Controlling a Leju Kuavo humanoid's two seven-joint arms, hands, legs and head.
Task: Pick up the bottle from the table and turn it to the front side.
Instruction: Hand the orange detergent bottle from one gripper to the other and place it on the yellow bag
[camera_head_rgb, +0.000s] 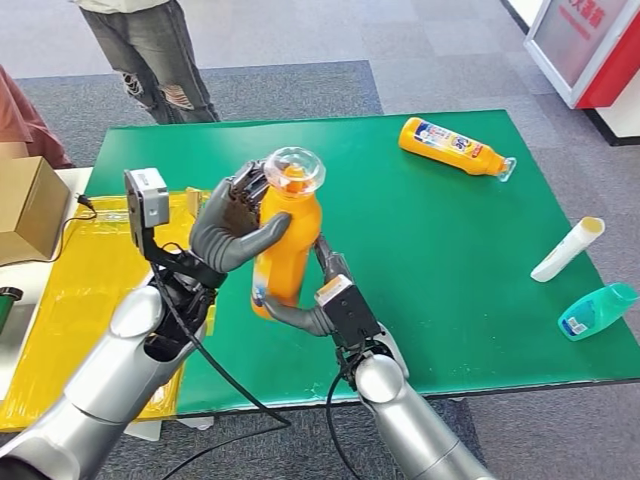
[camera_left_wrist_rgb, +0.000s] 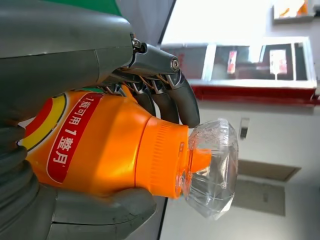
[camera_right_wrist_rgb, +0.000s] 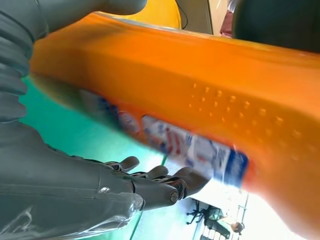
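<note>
- Nearest the camera, two silver arms rise from the lower edge of the head view, the left arm (camera_head_rgb: 113, 370) on the left and the right arm (camera_head_rgb: 411, 425) on the right.
- The left robot hand (camera_head_rgb: 234, 225) grips the orange bottle (camera_head_rgb: 290, 245) around its upper body, thumb across the near side and dark fingers (camera_left_wrist_rgb: 177, 102) curled over the far side near the neck.
- The bottle is lifted off the green desk (camera_head_rgb: 423, 260), roughly upright and leaning slightly, with its clear cap (camera_head_rgb: 294, 170) on top.
- In the left wrist view a red and yellow label (camera_left_wrist_rgb: 68, 137) with white characters shows on the bottle, beside the ribbed orange collar (camera_left_wrist_rgb: 162, 160) under the clear cap.
- The right robot hand (camera_head_rgb: 313, 310) is at the bottle's lower end, its fingers reaching under and beside the base; I cannot tell whether it presses the bottle or merely lies close.
- In the right wrist view its fingers (camera_right_wrist_rgb: 158, 182) stretch out beside the bottle, just apart from a blue and white label (camera_right_wrist_rgb: 181, 142).
- Farther back on the desk lies a second orange bottle (camera_head_rgb: 453, 147) on its side.
- Near the desk's right edge lie a white tube (camera_head_rgb: 567, 248) and a teal bottle (camera_head_rgb: 596, 310).
- A yellow sheet (camera_head_rgb: 75, 290) covers the left end, and a cardboard box (camera_head_rgb: 26, 205) sits beside it.
- A person's legs (camera_head_rgb: 151, 65) stand beyond the desk.
</note>
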